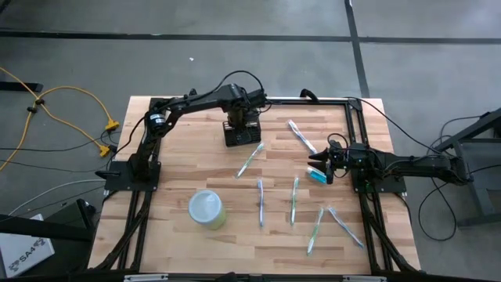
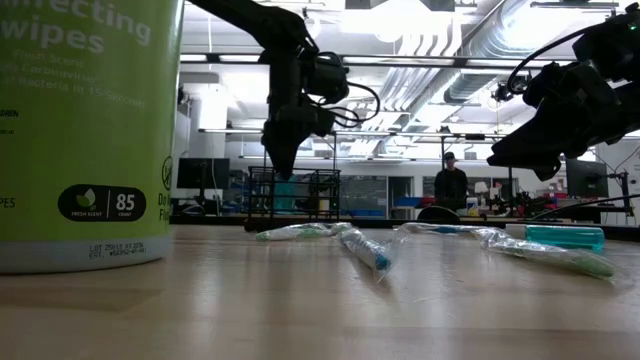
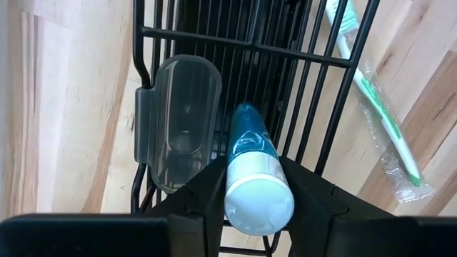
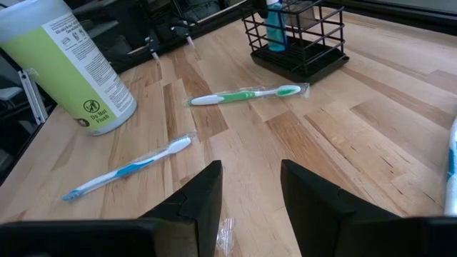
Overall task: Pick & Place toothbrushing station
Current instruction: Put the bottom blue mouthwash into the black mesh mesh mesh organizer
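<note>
The toothbrushing station, a black wire holder (image 1: 243, 135), stands on the wooden table at the far middle; it also shows in the right wrist view (image 4: 296, 39). My left gripper (image 3: 258, 182) points down into it, shut on a blue tube with a white cap (image 3: 251, 153). A clear plastic cover (image 3: 180, 121) sits in the holder beside the tube. My right gripper (image 4: 250, 189) is open and empty above the table's right side (image 1: 325, 166), near a teal tube (image 1: 317, 177) lying on the table. My left gripper pinches the blue tube between its two fingers (image 3: 207, 193) at the white cap end (image 3: 258, 200). The fingers come from above, pointing down. The tube is upright, cap up, with its lower end down inside the wire holder; whether it rests on the bottom is hidden.
Several wrapped toothbrushes lie on the table: one beside the holder (image 1: 250, 159), one at the far right (image 1: 301, 136), others toward the near edge (image 1: 293, 200). A yellow-green wipes canister with a pale lid (image 1: 207, 210) stands near left. A person stands far behind (image 2: 451, 185).
</note>
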Controlling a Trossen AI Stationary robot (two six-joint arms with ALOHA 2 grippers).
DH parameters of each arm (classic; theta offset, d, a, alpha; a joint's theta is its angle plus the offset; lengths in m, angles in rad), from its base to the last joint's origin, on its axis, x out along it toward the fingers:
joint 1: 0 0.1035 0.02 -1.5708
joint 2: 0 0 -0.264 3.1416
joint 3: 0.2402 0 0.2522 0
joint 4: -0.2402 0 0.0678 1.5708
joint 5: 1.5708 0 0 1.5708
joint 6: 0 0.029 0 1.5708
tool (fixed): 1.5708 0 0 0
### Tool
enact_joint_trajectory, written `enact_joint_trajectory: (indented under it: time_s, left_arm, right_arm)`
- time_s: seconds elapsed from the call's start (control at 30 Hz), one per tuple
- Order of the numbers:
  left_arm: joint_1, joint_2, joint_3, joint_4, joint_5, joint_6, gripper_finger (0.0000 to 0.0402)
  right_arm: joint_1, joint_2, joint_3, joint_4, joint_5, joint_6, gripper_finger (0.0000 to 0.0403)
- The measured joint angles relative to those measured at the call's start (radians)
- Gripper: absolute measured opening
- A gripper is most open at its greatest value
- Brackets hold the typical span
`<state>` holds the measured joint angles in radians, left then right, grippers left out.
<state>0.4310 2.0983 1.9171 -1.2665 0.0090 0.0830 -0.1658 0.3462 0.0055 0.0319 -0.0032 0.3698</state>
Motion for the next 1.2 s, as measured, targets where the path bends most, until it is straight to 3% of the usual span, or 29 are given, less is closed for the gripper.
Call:
enact_joint_trajectory:
  time_s: [1.2]
  left_arm:
    - [0.001,0.0,0.0,-0.001,-0.003,0.018,0.0128]
  right_arm:
    - [0.0,0.0,0.0,0.0,0.0,0.0,0.0135]
